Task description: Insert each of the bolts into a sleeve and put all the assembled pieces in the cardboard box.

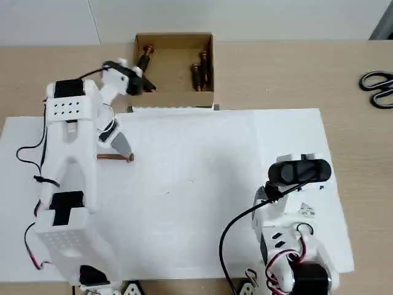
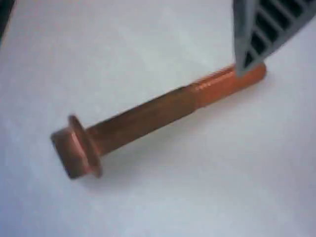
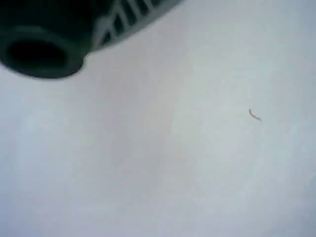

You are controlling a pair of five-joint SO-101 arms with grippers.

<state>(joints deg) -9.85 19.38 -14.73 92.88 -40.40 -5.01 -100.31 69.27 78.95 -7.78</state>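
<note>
A copper bolt (image 1: 115, 158) lies flat on the white foam board (image 1: 245, 184), at its left side. In the left wrist view the bolt (image 2: 148, 116) runs across the picture, and one grey finger (image 2: 259, 37) stands over its threaded end. My left gripper (image 1: 118, 143) hangs right above the bolt, open, with nothing held. The cardboard box (image 1: 174, 92) stands behind the board and holds assembled pieces, two at its left (image 1: 145, 60) and some at its right (image 1: 200, 69). My right arm (image 1: 299, 172) is folded at the board's near right; its gripper (image 3: 123, 17) hovers over bare foam.
Scissors (image 1: 377, 87) lie on the wooden table at the far right. The left arm's black wrist part (image 1: 126, 77) overlaps the box's left wall. The board's middle is open white foam.
</note>
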